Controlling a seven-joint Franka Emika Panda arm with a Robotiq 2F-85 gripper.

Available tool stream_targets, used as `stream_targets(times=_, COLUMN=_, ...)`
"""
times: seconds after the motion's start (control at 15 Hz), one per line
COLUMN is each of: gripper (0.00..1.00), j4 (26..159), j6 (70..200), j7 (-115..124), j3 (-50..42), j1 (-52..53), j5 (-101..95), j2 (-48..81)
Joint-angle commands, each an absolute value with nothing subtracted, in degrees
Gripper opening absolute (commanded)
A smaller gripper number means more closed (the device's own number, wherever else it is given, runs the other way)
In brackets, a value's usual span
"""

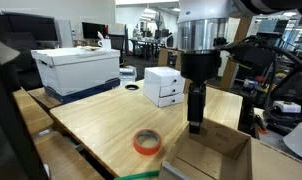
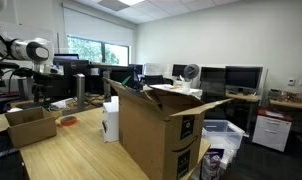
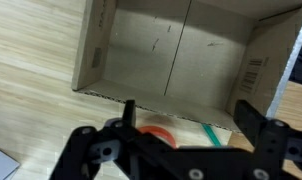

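Observation:
My gripper (image 1: 195, 124) hangs open and empty well above the wooden table (image 1: 91, 125). It is beside the rim of a small open cardboard box (image 1: 213, 156). In the wrist view the two black fingers (image 3: 249, 115) stand wide apart with nothing between them. The empty cardboard box (image 3: 181, 45) lies beyond them. An orange tape roll (image 3: 156, 128) lies flat on the wood below the gripper (image 3: 189, 115), partly hidden by its body. The same tape roll (image 1: 146, 143) sits a little apart from the fingers in an exterior view.
A white three-drawer box (image 1: 163, 87) and a white storage box (image 1: 79, 70) on a blue lid stand farther back. A green strip (image 3: 213, 135) lies by the small box. A tall open cardboard box (image 2: 156, 130) stands at the table's end.

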State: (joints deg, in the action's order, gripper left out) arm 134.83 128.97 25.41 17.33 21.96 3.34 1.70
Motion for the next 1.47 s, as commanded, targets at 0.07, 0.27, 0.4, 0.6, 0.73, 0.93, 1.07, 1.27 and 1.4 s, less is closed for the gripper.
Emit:
stream_targets(times=0.07, gripper=1.0, j4=137.0, j6=127.4, j7=26.3, j3=18.1, j1=21.2, j5=5.1, j2=-1.2)
stream_targets(times=0.27, gripper=1.0, j4=137.4, j6=127.1, j7=26.1, j3=18.1, j1=21.1, j5=5.0, j2=-1.6)
stream_targets(times=0.4, gripper=1.0, j4=137.4, j6=126.7, j7=25.9, j3=18.3, j1=21.3, j5=4.9, j2=-1.9)
stream_targets(times=0.6, gripper=1.0, j4=137.6, j6=126.5, j7=25.7, j3=18.5, j1=21.2, j5=5.0, j2=-2.5)
stream_targets(times=0.73, gripper=1.0, j4=137.5, j6=125.9, j7=25.6, j3=18.6, j1=21.3, j5=4.7, j2=-2.9)
stream_targets(times=0.93, gripper=1.0, j4=135.8, j6=126.7, j7=25.5, j3=18.7, j1=21.1, j5=3.9, j2=-0.7)
stream_targets(times=1.07, gripper=1.0, j4=135.8, j6=126.6, j7=25.4, j3=18.7, j1=21.1, j5=3.9, j2=-0.8)
stream_targets(times=1.27, gripper=1.0, j4=135.9, j6=126.5, j7=25.4, j3=18.7, j1=21.1, j5=3.9, j2=-0.9)
stream_targets(times=1.4, gripper=1.0, j4=135.9, j6=126.5, j7=25.4, j3=18.7, j1=21.1, j5=3.9, j2=-0.9)
